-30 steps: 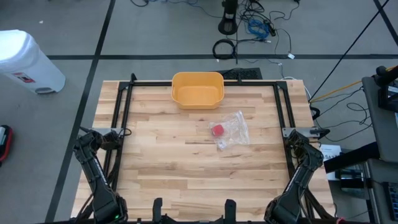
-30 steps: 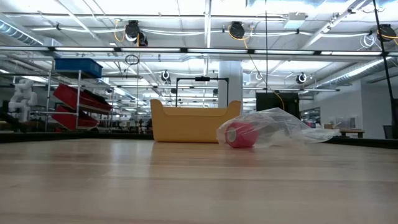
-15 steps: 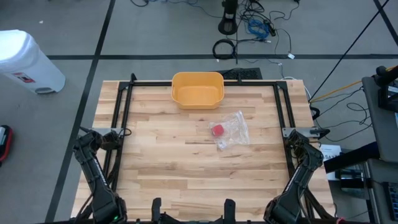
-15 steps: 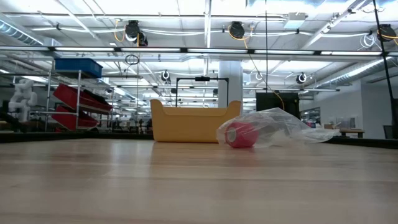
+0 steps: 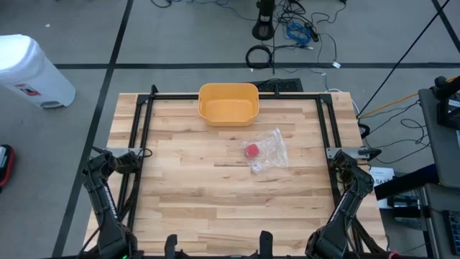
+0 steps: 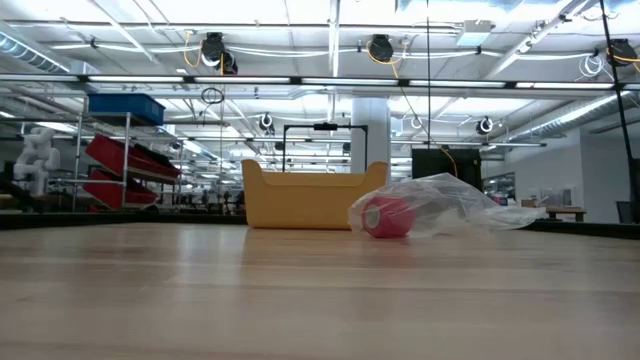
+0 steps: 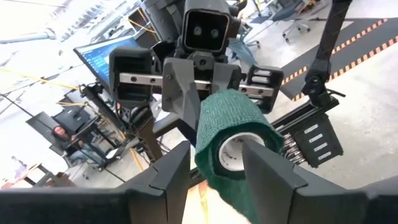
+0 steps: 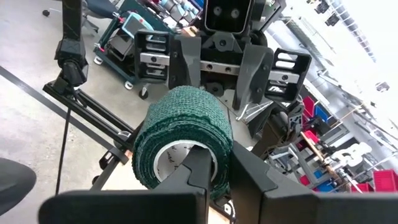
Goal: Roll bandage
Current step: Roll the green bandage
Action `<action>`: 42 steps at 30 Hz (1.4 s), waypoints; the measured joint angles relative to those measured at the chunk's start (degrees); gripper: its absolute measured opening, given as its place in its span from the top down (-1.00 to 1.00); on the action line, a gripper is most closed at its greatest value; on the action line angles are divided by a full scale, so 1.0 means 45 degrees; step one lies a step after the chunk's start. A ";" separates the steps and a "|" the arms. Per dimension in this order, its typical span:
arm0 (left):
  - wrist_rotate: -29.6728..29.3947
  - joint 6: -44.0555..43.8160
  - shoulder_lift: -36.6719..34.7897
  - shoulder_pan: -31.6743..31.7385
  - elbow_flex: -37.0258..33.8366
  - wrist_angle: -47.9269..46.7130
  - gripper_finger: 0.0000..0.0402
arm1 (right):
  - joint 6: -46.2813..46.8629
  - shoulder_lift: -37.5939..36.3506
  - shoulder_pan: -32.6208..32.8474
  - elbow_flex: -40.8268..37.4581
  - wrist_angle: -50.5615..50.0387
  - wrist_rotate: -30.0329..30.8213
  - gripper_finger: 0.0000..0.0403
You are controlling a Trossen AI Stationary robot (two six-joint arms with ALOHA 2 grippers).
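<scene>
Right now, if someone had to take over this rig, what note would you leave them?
Right gripper: shut on the wall of the green bandage, one finger in the core, held up off the near edge of the table.
Left gripper: open, facing the right one, fingers just short of the roll.
Elsewhere: yellow bin at back centre; clear bag with a red item in front of the bin, to its right.
Done: bandage looks wound into a roll.
Left: check for a loose tail, which I cannot rule out, then set the roll down, possibly in the bin.
</scene>
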 joint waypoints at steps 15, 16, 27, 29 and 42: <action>-0.1248 0.1080 0.0000 0.0077 0.0003 -0.0107 0.24 | -0.3858 -0.0003 0.0027 0.0000 0.2687 0.0097 0.84; -0.1567 0.1273 0.0000 -0.0005 0.0002 -0.0159 0.24 | -0.4084 -0.0003 0.0038 0.0000 0.2866 0.0097 0.84; -0.1895 -0.0750 0.0010 -0.0673 -0.0098 -0.3199 0.24 | -0.4456 -0.0003 0.0209 0.0000 0.3151 0.0346 0.84; -0.1036 -0.0369 0.0013 -0.0621 -0.0099 -0.3493 0.24 | -0.4533 -0.0003 0.0209 0.0000 0.3162 0.0711 0.84; -0.1990 0.7888 0.0896 -0.0233 -0.0108 -0.1626 0.24 | -0.4523 -0.0017 0.0253 0.0000 0.3389 0.1062 0.84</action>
